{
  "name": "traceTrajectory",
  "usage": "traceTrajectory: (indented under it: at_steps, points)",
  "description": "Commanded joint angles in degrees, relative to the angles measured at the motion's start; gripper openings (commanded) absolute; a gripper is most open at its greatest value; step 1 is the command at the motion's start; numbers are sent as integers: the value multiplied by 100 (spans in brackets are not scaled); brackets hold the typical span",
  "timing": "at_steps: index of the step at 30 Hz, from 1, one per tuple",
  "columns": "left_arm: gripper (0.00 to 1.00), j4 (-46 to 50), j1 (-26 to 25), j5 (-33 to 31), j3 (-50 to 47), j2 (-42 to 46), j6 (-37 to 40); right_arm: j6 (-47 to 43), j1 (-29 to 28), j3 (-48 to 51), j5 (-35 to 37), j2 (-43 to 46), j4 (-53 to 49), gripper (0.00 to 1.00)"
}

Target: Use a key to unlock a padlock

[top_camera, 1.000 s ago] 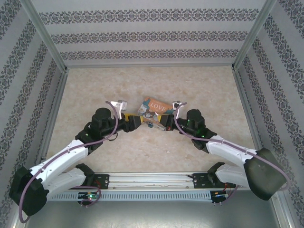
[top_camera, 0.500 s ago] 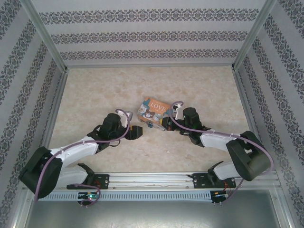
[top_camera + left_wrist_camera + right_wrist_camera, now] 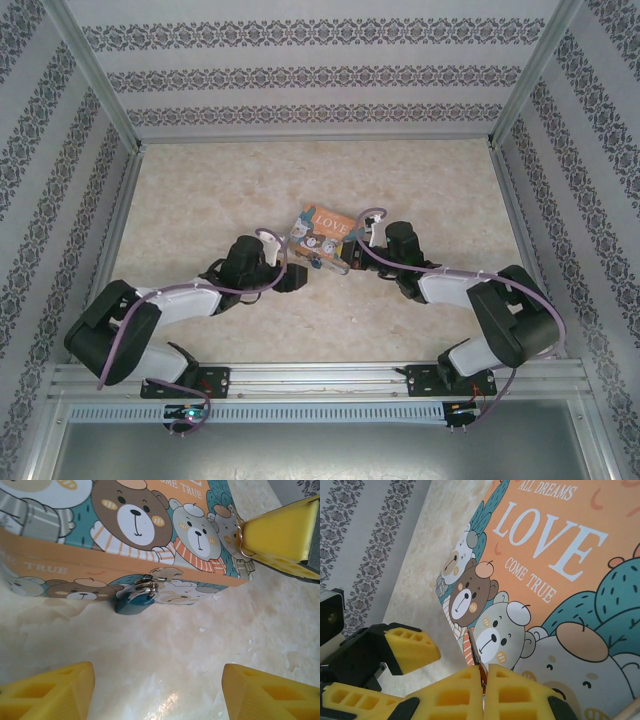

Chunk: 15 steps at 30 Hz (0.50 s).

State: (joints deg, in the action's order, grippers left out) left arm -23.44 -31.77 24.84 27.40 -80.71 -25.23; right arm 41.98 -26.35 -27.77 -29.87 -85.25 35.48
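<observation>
Spotting the padlock (image 3: 134, 601) on the front face of the box (image 3: 75, 565), hung by its shackle from the silvery hasp there. Teal body dangling just under the lid seam, low against the table (image 3: 175, 650). Can't say for sure whether locked, but looks threaded through the hasp and seated.

Got the left tool (image 3: 159, 677) spread wide and gripping nothing, parked just in front of the box and aimed straight at the padlock. Yellow fingers (image 3: 50, 695) sitting either side of bare table, clear of the box.

Got the right tool (image 3: 483, 672) squeezed tight at the right end of the box's front, up at lid height. Pinching a thin key (image 3: 478, 666) between the pads, with a silvery bit poking out against the box corner in the left wrist view. Well off to the side of the padlock, not touching it.
</observation>
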Motion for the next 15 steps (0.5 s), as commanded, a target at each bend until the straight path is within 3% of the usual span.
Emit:
traceTrajectory:
  at_steps: [1, 15]
  points:
    - [67, -368, 39, 163, 174, -201, 186, -102, 42, -50, -54, -231, 74, 0]
    - [59, -850, 48, 12, 414, -983, 184, 108, -46, -44, -19, -536, 468, 0]
